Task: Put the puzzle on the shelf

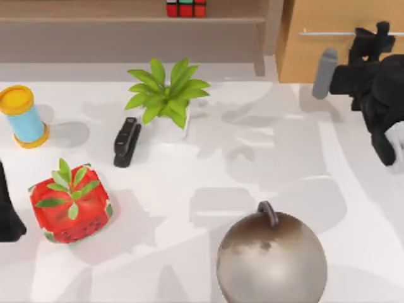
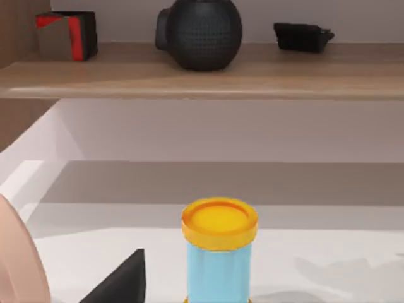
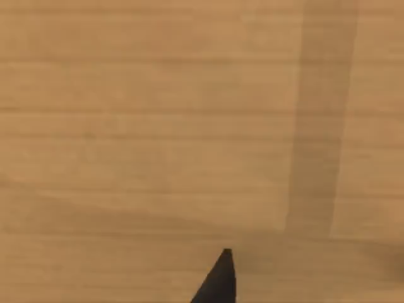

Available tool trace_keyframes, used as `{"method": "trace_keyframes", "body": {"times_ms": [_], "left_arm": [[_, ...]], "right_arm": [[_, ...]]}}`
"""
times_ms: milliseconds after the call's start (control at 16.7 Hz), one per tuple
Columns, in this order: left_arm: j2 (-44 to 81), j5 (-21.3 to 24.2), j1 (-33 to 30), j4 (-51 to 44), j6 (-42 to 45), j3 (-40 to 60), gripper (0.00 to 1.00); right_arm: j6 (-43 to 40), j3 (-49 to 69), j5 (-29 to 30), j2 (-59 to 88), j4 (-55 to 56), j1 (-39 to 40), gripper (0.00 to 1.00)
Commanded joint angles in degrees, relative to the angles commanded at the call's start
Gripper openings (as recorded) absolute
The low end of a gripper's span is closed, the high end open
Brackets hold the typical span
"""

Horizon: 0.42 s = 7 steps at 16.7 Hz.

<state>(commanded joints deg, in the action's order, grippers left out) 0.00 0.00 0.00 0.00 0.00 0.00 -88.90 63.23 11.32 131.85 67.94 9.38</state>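
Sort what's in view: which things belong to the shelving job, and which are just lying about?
Job: puzzle, sitting on the shelf.

Lying about: plant, stapler, spool, strawberry cube, metal ball, cabinet, black sphere.

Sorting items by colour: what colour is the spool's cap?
Yellow-orange, above a light blue body; the spool shows best in the left wrist view.

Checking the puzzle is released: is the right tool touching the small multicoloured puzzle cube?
Apart. The top view shows the puzzle cube on the wooden shelf, the right tool far off by the cabinet.
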Motion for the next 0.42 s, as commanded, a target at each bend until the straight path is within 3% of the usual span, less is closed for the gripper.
{"method": "trace_keyframes", "body": {"times_ms": [120, 420], "left_arm": [[0.0, 0.0, 0.0, 0.0, 0.0, 0.0, 1.00], [0.0, 0.0, 0.0, 0.0, 0.0, 0.0, 1.00]], "right_arm": [[0.0, 0.0, 0.0, 0.0, 0.0, 0.0, 1.00], [0.0, 0.0, 0.0, 0.0, 0.0, 0.0, 1.00]]}}
